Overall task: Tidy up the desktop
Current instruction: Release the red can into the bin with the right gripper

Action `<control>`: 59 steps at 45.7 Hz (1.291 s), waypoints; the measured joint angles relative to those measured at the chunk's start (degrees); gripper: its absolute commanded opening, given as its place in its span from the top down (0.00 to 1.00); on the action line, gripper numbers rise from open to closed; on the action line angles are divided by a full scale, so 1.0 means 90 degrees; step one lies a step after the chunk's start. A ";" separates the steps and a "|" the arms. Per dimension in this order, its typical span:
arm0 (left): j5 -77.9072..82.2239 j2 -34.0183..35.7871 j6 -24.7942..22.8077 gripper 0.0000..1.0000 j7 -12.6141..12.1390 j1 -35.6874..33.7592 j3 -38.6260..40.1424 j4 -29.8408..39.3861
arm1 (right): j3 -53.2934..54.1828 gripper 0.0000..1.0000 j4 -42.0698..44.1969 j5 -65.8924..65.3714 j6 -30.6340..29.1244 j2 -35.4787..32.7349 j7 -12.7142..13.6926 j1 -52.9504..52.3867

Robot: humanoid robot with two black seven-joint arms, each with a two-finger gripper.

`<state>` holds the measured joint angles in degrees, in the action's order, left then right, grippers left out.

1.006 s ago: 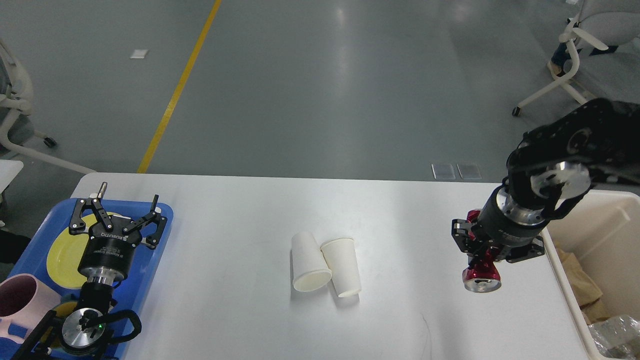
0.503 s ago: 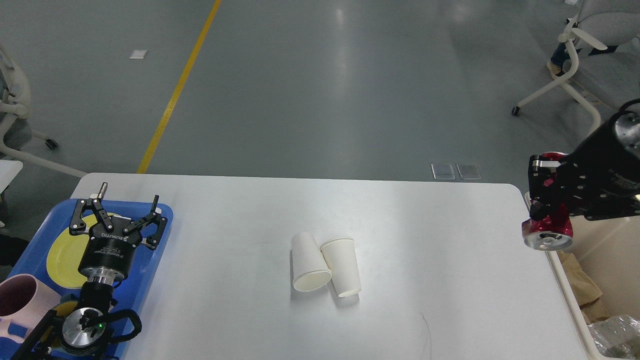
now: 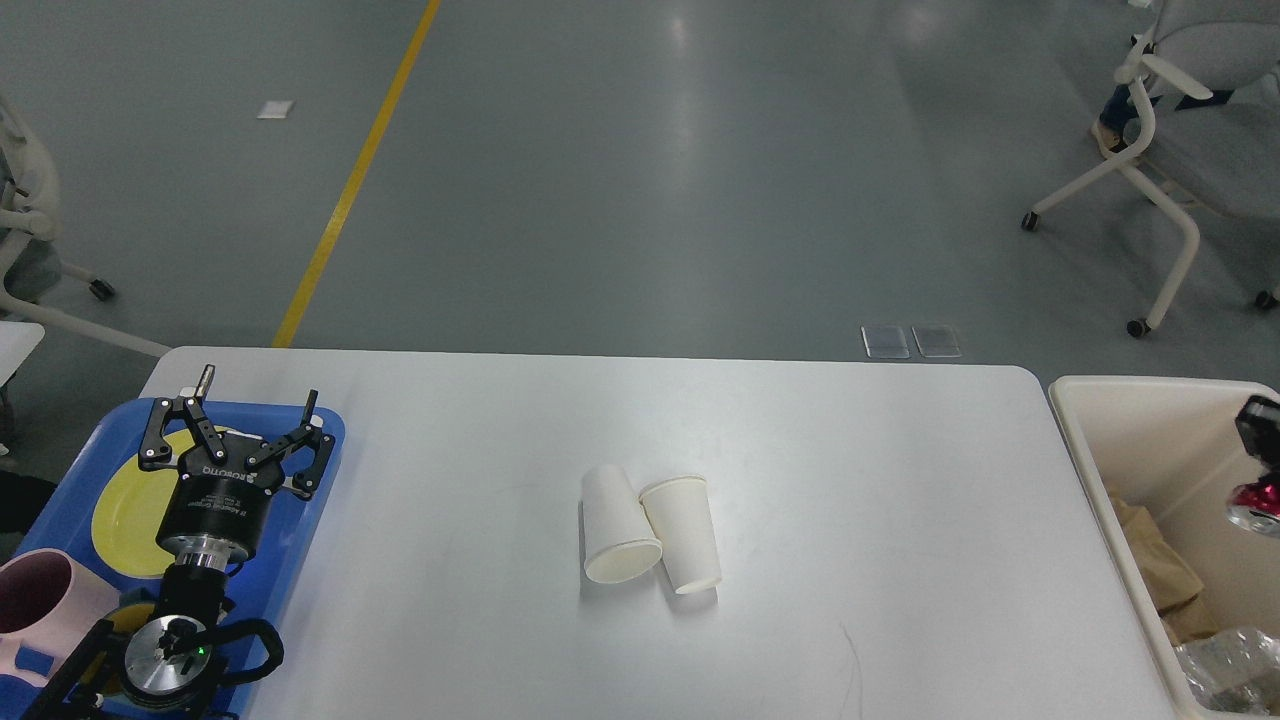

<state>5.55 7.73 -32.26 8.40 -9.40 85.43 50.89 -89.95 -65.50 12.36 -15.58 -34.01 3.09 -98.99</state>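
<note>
Only legible writing: pale lettering across the body of the left gripper, seen upside down, seemingly "ROBOTIQ". Jaws of that gripper spread wide, fingers splayed to either side, holding nothing, poised above the blue tray at the near left.

In the tray: a yellow plate lying flat, partly hidden behind the gripper, and a pink mug at the near left corner, mouth turned toward the viewer.

Filling the near half of the view, between tray and bin: the desktop, white, rounded at its far corners. At its middle, two white paper cups lying on their sides, touching, the left one's open mouth toward the near edge, the right one's toward the far edge.

Against the right edge of the desktop: a cream bin, holding crumpled brown paper and clear crinkled plastic.

Right gripper cut off at the right edge above the bin, a red can just beneath it; cannot tell how the jaws stand or whether the can is gripped
</note>
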 measured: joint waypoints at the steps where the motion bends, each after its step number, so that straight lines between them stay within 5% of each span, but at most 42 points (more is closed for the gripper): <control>1: 0.0000 0.0000 0.0000 0.04 0.0001 0.0000 0.0000 0.0000 | 0.0136 1.00 0.0203 0.0005 0.0113 -0.0037 0.0000 0.0305; 12: -0.0002 0.0000 0.0000 0.04 0.0003 0.0000 0.0000 0.0000 | 0.2104 1.00 0.2730 0.0005 0.1345 -0.0083 -0.0010 0.3850; 22: -0.0002 0.0000 0.0000 0.04 0.0003 0.0000 0.0000 0.0000 | 0.3427 1.00 0.5590 0.0002 0.1502 0.0771 0.0017 0.6591; 28: -0.0002 0.0000 0.0000 0.04 0.0003 0.0000 0.0000 0.0000 | 0.3687 1.00 0.6989 0.0010 0.1507 0.1412 0.0047 0.7631; 35: -0.0002 0.0000 0.0000 0.04 0.0002 0.0000 0.0000 0.0000 | 0.3801 1.00 0.7354 0.0012 0.1519 0.1643 0.0200 0.7926; 36: -0.0002 0.0000 0.0000 0.04 0.0002 0.0000 0.0000 0.0000 | 0.3809 0.98 0.7362 0.0011 0.1522 0.1652 0.0212 0.7938; 41: -0.0001 0.0000 0.0000 0.04 0.0001 0.0000 0.0000 0.0000 | 0.3818 0.03 0.7364 0.0011 0.1531 0.1670 0.0224 0.7960; 59: -0.0001 0.0000 0.0000 0.04 -0.0002 0.0000 0.0010 0.0000 | 0.3783 0.00 0.7341 0.0003 0.1672 0.1769 0.0213 0.7895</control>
<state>5.54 7.73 -32.26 8.38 -9.40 85.52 50.89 -55.90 0.57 12.39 -0.54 -18.09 5.01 -27.94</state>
